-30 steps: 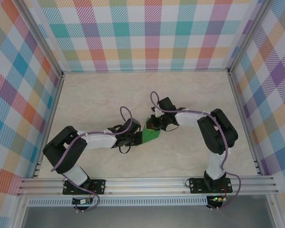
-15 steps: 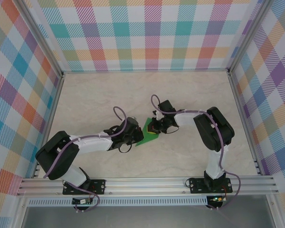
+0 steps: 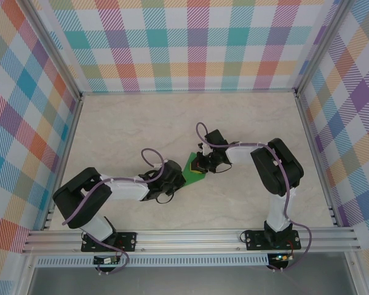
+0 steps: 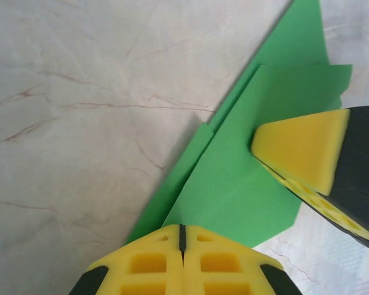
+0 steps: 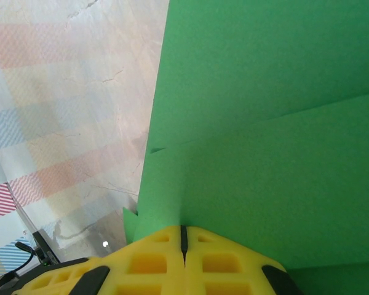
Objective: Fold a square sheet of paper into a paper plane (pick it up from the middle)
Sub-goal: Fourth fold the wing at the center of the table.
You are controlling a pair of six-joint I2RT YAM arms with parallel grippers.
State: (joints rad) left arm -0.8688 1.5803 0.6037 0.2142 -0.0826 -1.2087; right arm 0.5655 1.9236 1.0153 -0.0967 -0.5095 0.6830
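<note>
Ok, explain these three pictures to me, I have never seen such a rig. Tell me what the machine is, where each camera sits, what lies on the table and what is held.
The machine is two small robot arms bolted at the near edge of a pale marble-look table with checked walls. The wide picture looks down from above and behind them. The two close-ups come from cameras on the wrists, so the yellow shapes at their bottom edges are each arm's own fingers. On the table lies a green paper, already folded into layers. The left gripper and the right gripper are both shut, their tips meeting the paper from opposite sides. They seem to press it flat rather than pinch it.
</note>
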